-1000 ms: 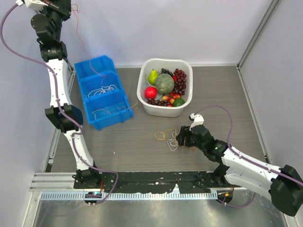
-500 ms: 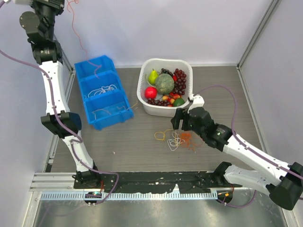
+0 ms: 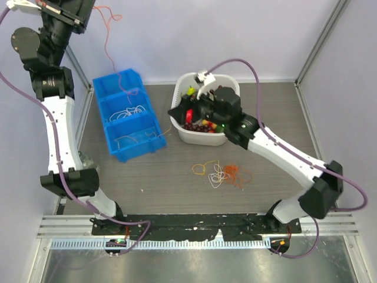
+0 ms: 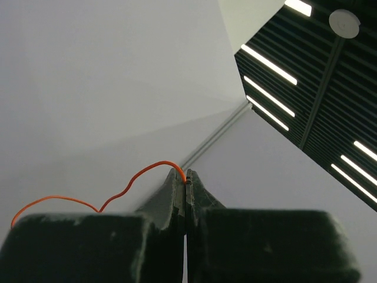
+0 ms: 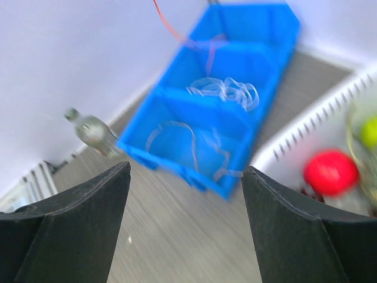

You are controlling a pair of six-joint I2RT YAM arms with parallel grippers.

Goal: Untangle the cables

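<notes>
High at the top left, my left gripper is shut on a thin orange-red cable, which hangs from it down into the back compartment of the blue bin. In the left wrist view the cable is pinched at the fingertips of the gripper. White cables lie in the bin's other compartments. On the table lie a yellow-orange loop, white loops and an orange-red tangle. My right gripper hovers over the basket's left rim, open and empty, facing the bin.
A white basket full of fruit stands at the back middle, right of the blue bin. A small grey bottle lies by the left wall near the bin. A metal rail runs along the near edge.
My right arm has lifted off the tangle on the table and swung up and left over the basket, its jaws opening wide. My left arm has risen further, drawing the orange-red cable higher.
</notes>
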